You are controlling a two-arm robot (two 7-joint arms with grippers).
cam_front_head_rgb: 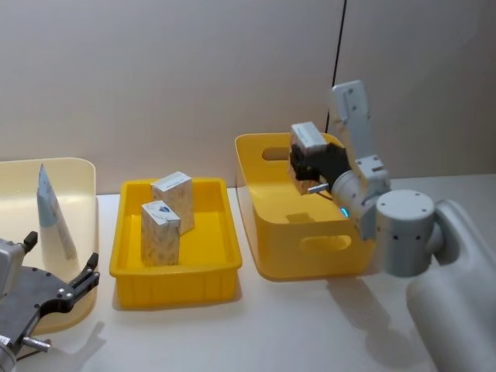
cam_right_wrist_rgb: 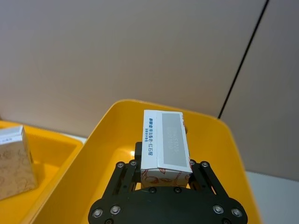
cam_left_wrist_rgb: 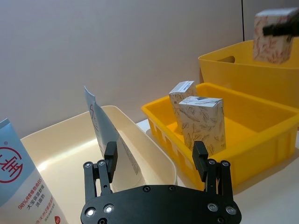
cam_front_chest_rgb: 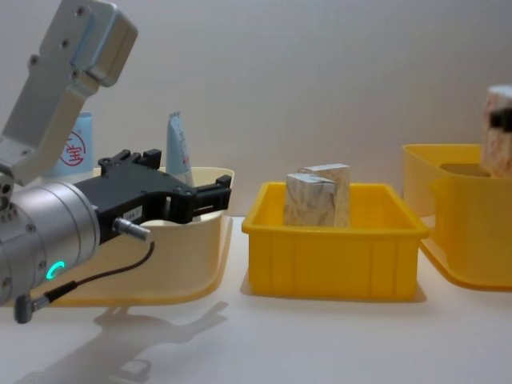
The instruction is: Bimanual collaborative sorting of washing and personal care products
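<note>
Carton [cam_right_wrist_rgb: 164, 135] in right pincer [cam_right_wrist_rgb: 166, 169], seemingly over tall bin [cam_front_head_rgb: 310, 249] | left pincer [cam_left_wrist_rgb: 155, 151] spread

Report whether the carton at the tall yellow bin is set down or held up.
Held up: the right tool is shut on the carton, over the tall yellow bin, its top above the rim.
</note>
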